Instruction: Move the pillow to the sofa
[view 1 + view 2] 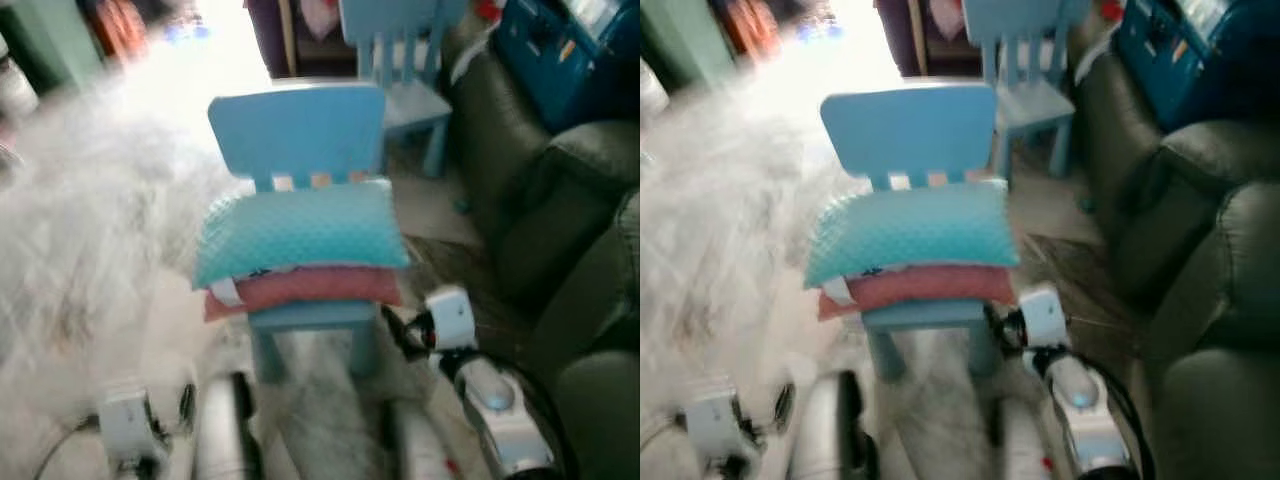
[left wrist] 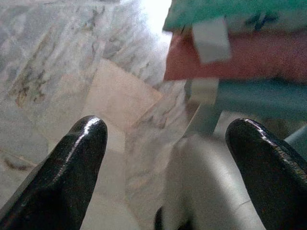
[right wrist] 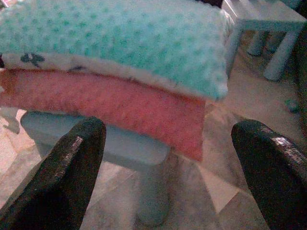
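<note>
**Desk:** Start on the left. What have you got?

**Me:** My left gripper [image 2: 165, 139] sits low over the marble floor [image 2: 62, 62], its two black fingers spread wide with nothing between them. Ahead of it and a little to its right I see the near corner of the small blue chair [image 1: 300, 135], with a white tag [image 2: 211, 40] hanging off the stacked cushions just above and beyond the fingertips.

**Desk:** And the pillow?

**Me:** The teal dotted pillow [image 1: 300, 230] lies flat on the chair seat, on top of a pink pillow [image 1: 310, 287]. Both are ahead of my two grippers, roughly between them and higher than either. The head views are blurred, so I can't give finer detail.

**Desk:** Right side?

**Me:** My right gripper [image 3: 168, 158] is just off the chair's front right corner, below the pillows, not touching them. Its fingers are wide apart too, empty, framing the pink pillow's edge and the seat's front leg [image 3: 153, 191].

**Desk:** The sofa?

**Me:** The dark sofa [image 1: 560, 200] runs along to the right of that gripper, well apart from the pillow. Past the chair stands a second blue chair [image 1: 405, 70], and a blue crate [image 1: 560, 50] is on the sofa.
</note>
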Robot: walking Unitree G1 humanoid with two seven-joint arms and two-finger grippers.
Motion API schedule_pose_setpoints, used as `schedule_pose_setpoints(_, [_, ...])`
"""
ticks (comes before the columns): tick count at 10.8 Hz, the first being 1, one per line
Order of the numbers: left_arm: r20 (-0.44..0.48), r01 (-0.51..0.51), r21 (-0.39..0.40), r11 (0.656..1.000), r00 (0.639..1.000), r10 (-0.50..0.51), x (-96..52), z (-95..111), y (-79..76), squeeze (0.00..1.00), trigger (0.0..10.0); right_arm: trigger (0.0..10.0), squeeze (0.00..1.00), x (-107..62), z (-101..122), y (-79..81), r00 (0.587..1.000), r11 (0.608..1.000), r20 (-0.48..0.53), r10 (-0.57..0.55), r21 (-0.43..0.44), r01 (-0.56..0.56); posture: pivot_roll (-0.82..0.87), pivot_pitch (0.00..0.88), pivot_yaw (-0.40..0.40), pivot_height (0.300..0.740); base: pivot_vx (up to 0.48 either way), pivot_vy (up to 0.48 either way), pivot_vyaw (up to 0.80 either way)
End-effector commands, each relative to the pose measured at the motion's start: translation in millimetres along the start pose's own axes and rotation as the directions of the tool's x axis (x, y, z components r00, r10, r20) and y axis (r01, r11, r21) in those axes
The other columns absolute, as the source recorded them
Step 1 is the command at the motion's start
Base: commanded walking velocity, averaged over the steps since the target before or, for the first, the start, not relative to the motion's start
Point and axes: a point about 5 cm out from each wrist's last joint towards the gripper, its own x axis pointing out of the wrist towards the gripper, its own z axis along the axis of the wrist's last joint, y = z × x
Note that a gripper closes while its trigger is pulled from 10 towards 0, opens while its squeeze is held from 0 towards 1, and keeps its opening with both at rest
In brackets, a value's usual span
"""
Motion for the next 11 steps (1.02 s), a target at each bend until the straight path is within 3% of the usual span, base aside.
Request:
schedule_pose_setpoints(1, [0.058,-0.016,0.032,0.999,0.998,0.014,6.8,15.9,6.7,0.00,10.0,10.0,0.00,0.5,-0.2,1.5,1.000,1.000,0.001,0.002,0.003,-0.002,-0.15,0.172,0.045,0.501,0.000,0.000,0.00])
schedule_pose_setpoints(9, [0.071,-0.079,0.063,0.995,0.995,0.075,2.4,16.0,15.8,0.00,10.0,10.0,0.00,-1.4,-2.6,5.5,1.000,1.000,0.001,0.027,-0.001,-0.027,-0.14,0.180,0.039,0.356,0.000,0.000,0.00])
schedule_pose_setpoints(11, [0.136,-0.227,0.090,0.970,0.967,0.214,2.0,29.8,37.9,0.00,10.0,10.0,0.00,9.3,16.0,2.4,0.998,0.999,0.054,0.039,-0.018,-0.038,-0.14,0.195,0.035,0.347,0.000,0.000,0.00])
